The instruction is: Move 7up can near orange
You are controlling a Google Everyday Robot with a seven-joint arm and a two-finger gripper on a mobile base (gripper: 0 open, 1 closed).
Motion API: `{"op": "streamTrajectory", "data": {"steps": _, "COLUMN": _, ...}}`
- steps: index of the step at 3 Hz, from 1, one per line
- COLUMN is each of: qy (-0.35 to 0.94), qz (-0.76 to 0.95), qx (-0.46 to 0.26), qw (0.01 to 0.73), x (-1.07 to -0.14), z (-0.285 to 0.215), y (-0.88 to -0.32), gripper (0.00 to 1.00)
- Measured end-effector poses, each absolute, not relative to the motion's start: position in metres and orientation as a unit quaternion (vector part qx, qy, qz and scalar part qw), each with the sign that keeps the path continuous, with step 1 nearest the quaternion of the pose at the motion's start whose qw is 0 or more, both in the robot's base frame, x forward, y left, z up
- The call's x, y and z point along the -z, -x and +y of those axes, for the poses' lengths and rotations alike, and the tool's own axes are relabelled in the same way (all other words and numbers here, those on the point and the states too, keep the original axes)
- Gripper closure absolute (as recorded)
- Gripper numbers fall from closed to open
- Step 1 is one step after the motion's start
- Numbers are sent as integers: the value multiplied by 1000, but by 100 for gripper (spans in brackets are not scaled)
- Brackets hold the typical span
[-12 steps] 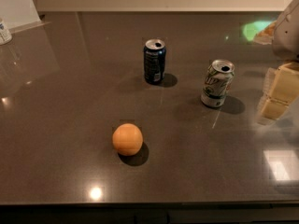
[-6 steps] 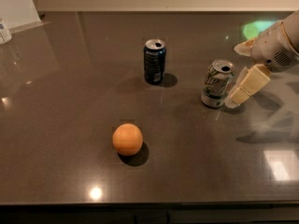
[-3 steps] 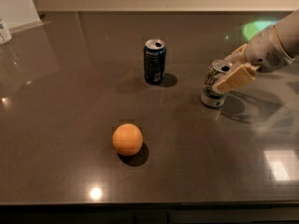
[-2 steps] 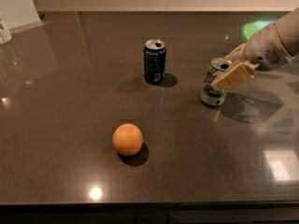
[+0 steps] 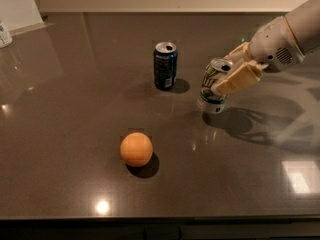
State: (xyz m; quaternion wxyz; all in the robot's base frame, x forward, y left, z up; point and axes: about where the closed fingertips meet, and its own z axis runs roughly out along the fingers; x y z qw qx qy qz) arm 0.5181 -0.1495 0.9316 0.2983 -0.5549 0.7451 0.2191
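Note:
The 7up can, silver-white with green markings, is at the right middle of the dark table and leans slightly. My gripper reaches in from the right and is shut on the can's upper part, one tan finger across its front. I cannot tell whether the can's base touches the table. The orange lies in front and to the left of the can, about two can-heights away.
A dark blue can stands upright behind the orange, left of the 7up can. A white panel and a small bottle are at the far left back corner. The table's front edge is close below the orange.
My gripper came in from the right and closed on the 7up can. The can has since shifted left and leans. The orange and blue can have not moved.

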Motion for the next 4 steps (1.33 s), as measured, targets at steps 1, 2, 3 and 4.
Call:
{"op": "streamTrajectory", "data": {"steps": 1, "qy": 578, "qz": 719, "qx": -250, "qw": 295, "x": -938, "z": -120, "y": -496, "gripper": 100}}
{"op": "streamTrajectory", "data": {"steps": 2, "qy": 602, "qz": 697, "qx": -265, "qw": 285, "x": -934, "z": -96, "y": -473, "gripper": 100}}
{"op": "streamTrajectory", "data": {"steps": 3, "qy": 622, "qz": 685, "qx": -270, "qw": 266, "x": -922, "z": -80, "y": -454, "gripper": 100}}
{"op": "streamTrajectory", "data": {"steps": 4, "qy": 633, "qz": 678, "qx": -273, "qw": 253, "x": -912, "z": -70, "y": -442, "gripper": 100}}
